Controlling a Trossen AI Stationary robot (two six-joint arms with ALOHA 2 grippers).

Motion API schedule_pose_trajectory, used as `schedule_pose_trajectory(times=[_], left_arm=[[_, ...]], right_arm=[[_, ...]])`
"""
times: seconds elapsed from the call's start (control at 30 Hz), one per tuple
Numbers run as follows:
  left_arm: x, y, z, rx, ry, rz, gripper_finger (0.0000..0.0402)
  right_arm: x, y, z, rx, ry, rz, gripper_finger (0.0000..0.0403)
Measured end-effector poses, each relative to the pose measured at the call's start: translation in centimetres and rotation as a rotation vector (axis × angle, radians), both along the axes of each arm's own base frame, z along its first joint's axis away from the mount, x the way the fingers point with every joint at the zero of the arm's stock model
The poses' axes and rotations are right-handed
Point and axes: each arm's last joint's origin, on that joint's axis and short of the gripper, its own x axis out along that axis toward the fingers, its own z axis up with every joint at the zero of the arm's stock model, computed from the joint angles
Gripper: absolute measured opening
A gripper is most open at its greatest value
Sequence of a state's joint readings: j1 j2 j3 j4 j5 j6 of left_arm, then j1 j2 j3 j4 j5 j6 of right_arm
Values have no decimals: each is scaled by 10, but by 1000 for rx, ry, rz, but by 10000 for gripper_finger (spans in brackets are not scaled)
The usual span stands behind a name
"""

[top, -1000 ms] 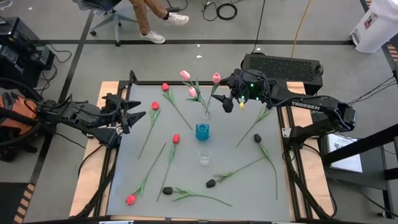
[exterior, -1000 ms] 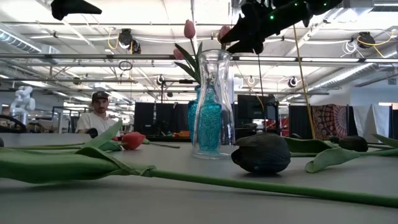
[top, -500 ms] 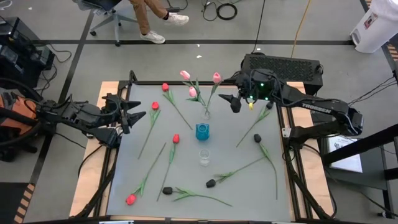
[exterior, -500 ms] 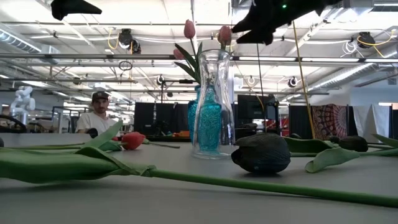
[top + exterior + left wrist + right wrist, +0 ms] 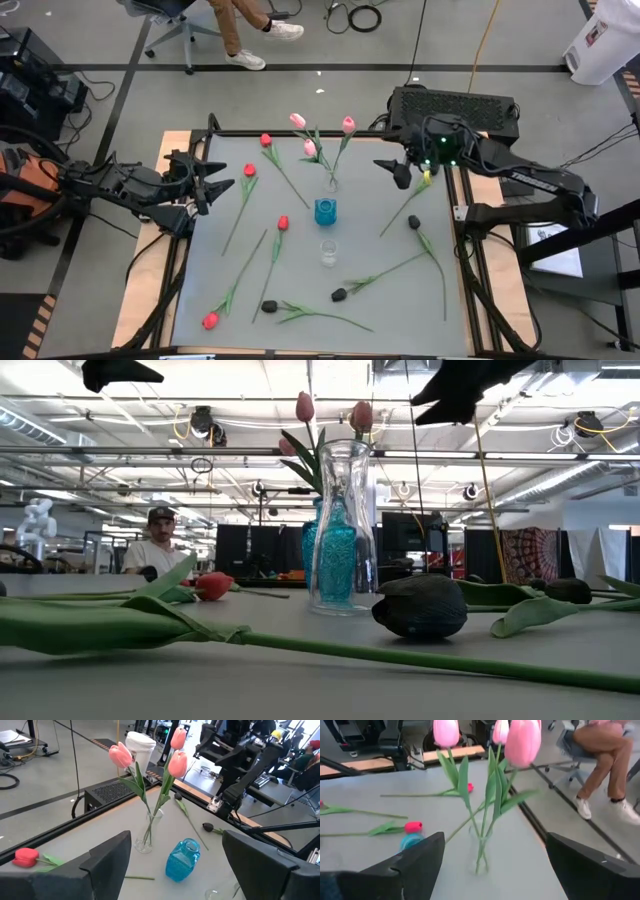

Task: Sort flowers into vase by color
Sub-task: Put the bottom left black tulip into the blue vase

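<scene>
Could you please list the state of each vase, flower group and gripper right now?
Clear vase: upright, holds three pink tulips.
Blue vase: upright, empty.
Small glass vase: upright, empty.
Red tulips: lying loose on the table.
Black tulips: lying loose on the table.
Left gripper: open, empty, at the table's left edge.
Right gripper: open, empty, beside the pink tulips.

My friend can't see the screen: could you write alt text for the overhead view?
Three pink tulips stand in a clear vase on a grey table, a blue vase and a small glass beside it. Red and black tulips lie scattered around, between two dark robot arms with open pincers, left and right.
</scene>
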State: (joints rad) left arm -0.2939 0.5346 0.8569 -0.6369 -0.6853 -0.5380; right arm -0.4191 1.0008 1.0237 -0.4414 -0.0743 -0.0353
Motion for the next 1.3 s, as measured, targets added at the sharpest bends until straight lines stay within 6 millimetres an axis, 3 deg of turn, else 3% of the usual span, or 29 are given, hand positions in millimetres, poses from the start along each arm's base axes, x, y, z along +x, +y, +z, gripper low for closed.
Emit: schedule_pose_trajectory(times=[0.7, 1.3], left_arm=[[0, 0, 0, 0, 1, 0, 319], [0, 0, 0, 0, 0, 0, 319]], right_arm=[[-63, 27, 0, 137, 131, -100, 338], [-71, 30, -2, 223, 131, -145, 338]])
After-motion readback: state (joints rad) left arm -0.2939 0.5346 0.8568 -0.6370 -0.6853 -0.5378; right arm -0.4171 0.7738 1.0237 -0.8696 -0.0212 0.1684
